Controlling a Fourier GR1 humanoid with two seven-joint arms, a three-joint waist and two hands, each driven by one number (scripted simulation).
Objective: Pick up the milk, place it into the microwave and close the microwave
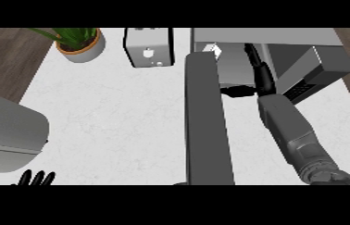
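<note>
Your right hand [262,76] reaches into the open microwave [273,35]; whether it is open or closed cannot be told. The milk [211,49], the only item inside, appears to stand near the hinge side, apart from the hand. Draw your arm clear before swinging the door [209,127] shut. Your left hand [37,178] rests open at the lower edge.

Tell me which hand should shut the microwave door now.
Left, probably: the right hand sits inside the microwave beside the open door, apart from the milk. It must withdraw first. The left hand rests at the view's lower-left edge, on the door's outer side.
</note>
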